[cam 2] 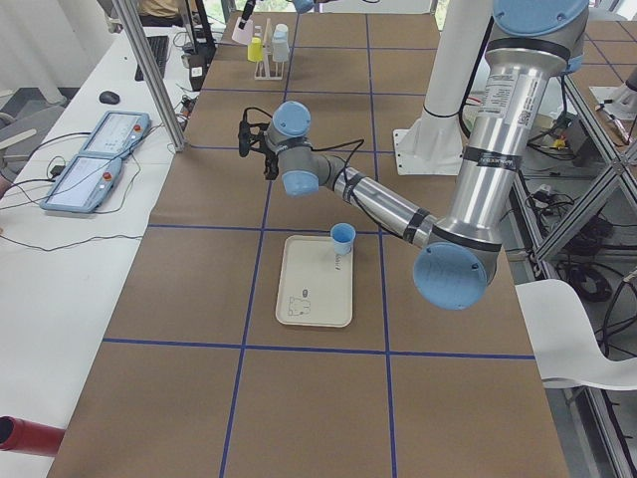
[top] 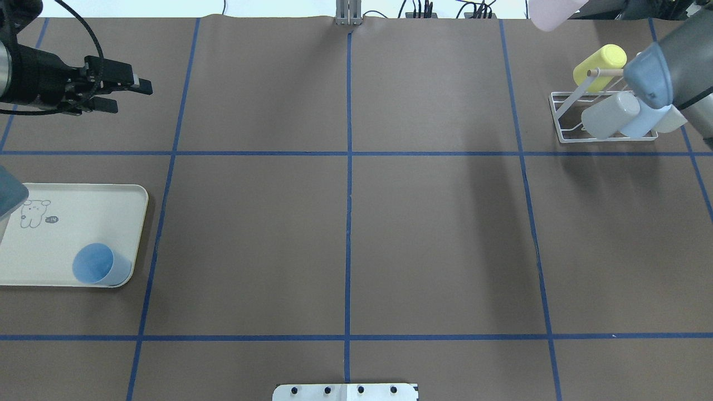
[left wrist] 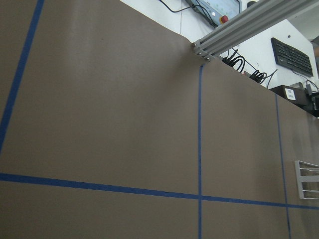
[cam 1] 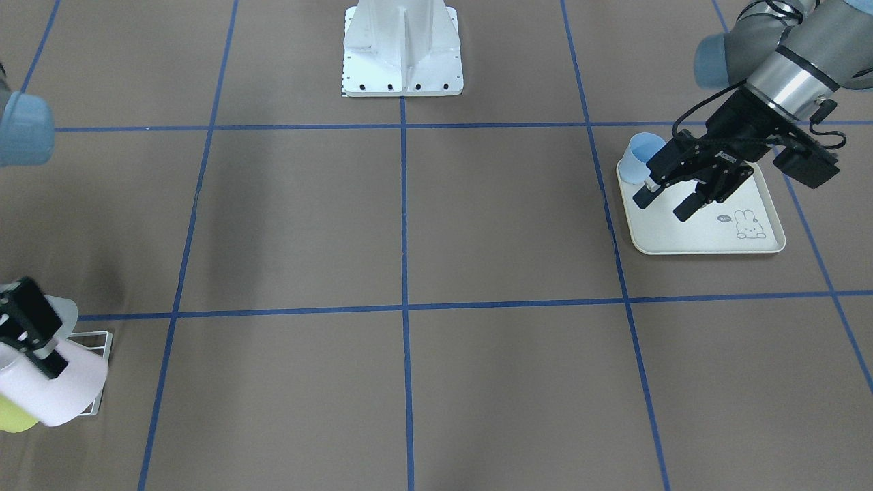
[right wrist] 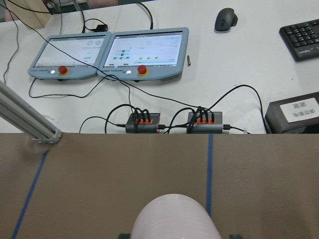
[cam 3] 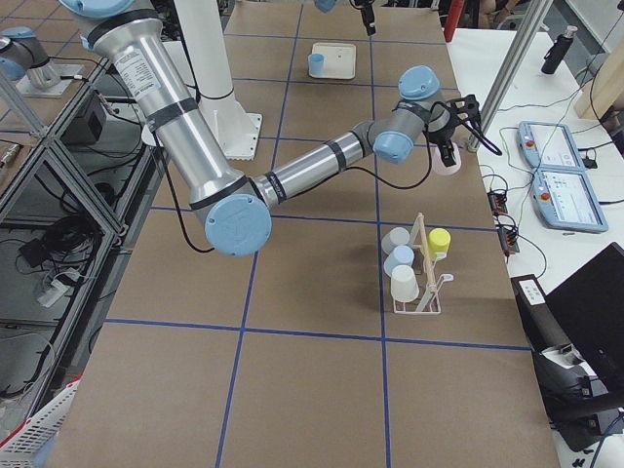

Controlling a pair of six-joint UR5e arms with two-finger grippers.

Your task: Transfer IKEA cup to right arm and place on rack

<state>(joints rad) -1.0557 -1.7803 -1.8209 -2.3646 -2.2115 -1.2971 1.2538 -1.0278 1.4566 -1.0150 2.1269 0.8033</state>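
Pale pink cup (right wrist: 174, 216): right up in the right wrist view, filling the bottom edge. This looks like the IKEA cup. It's up in the air and tilted, not on the counter (top: 345, 234).
Right pincer (cam 1: 42, 361): clamped on that pink cup, with one black finger lying across its side in the front-facing view.
Rack (cam 3: 424, 253): white wire frame with a wooden dowel, near the counter's right end. It's pretty crowded, with a yellow cup (top: 600, 67), a grey cup (top: 610, 114) and a couple more pale ones on the prongs. The pink cup hangs near it on the operators' side, not touching as far as the views show.
Left pincer (cam 1: 663, 204): jaws apart, holding nothing, raised off the counter.
Tray (cam 1: 709, 242): rabbit-print, with one blue cup (top: 100, 264) upright in its corner, untouched.
Step in hand: the pink cup has just been gripped, so this is probably the carry away from the rack.
Next move: likely needs the cup kept clear of the rack. It has to be moved without bumping the neighbours, and let go only once it's supported.
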